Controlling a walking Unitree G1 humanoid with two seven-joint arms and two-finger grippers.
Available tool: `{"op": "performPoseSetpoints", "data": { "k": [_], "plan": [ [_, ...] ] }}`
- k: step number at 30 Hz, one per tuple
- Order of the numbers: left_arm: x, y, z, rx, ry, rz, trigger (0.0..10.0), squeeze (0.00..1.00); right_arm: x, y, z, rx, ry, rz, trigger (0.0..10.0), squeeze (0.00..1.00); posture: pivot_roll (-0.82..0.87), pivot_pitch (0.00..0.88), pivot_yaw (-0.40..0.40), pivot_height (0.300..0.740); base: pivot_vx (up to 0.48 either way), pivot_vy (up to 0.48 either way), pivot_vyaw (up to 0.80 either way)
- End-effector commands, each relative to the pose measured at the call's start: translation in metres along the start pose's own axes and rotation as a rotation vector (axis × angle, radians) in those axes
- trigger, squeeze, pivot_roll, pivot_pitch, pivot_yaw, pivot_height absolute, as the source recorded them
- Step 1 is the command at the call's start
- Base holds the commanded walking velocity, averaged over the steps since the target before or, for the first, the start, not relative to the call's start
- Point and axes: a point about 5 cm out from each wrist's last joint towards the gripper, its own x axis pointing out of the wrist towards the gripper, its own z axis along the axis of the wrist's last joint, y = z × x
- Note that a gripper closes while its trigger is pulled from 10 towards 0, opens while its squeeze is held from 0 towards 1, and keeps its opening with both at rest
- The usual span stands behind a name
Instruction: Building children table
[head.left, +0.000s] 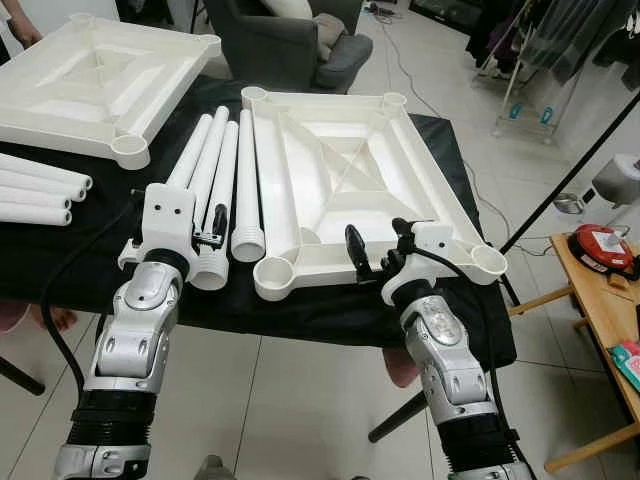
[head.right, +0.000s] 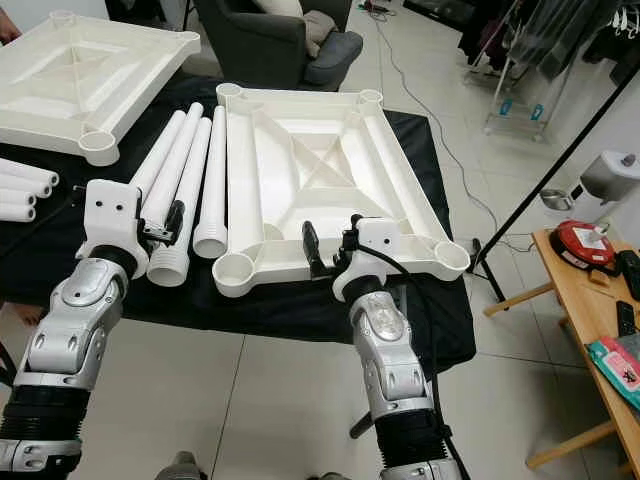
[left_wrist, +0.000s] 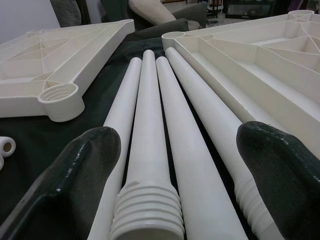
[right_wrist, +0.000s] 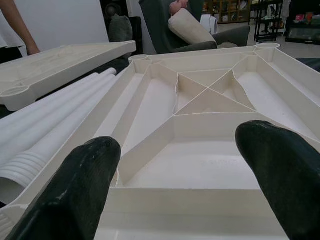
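A white table top (head.left: 350, 170) lies upside down on the black-clothed table (head.left: 330, 310), with a round leg socket (head.left: 274, 272) at its near left corner. Several white legs (head.left: 215, 180) with threaded ends lie side by side just left of it. My left gripper (left_wrist: 185, 165) is open, its fingers (head.left: 218, 220) hovering above the threaded near ends of those legs. My right gripper (head.left: 378, 245) is open and hovers over the top's near rim, with ribbed underside (right_wrist: 200, 100) ahead of it and nothing held.
A second upturned table top (head.left: 100, 80) lies at the back left, with more legs (head.left: 40, 190) at the far left. A person's arm (right_wrist: 20, 25) is behind it. A grey armchair (head.left: 290, 40) stands beyond. A wooden side table (head.left: 600, 300) and a slanted black pole (head.left: 570, 170) are on the right.
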Motion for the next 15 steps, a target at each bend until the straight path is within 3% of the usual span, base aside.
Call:
{"op": "performPoseSetpoints", "data": {
  "k": [1,15],
  "plan": [
    [-0.0002,-0.0020,-0.0053,0.005,0.029,-0.003,10.0,0.00,-0.0005,-0.0025,0.0005,0.000,-0.005,-0.007,10.0,0.00,0.22,0.052,-0.082,0.740,0.000,0.000,0.00],
    [-0.0006,-0.0018,-0.0058,0.007,0.031,-0.005,10.0,0.00,-0.0004,-0.0022,0.0003,-0.002,-0.005,-0.001,10.0,0.00,0.23,0.048,-0.085,0.740,0.000,0.000,0.00]
  ]
}}
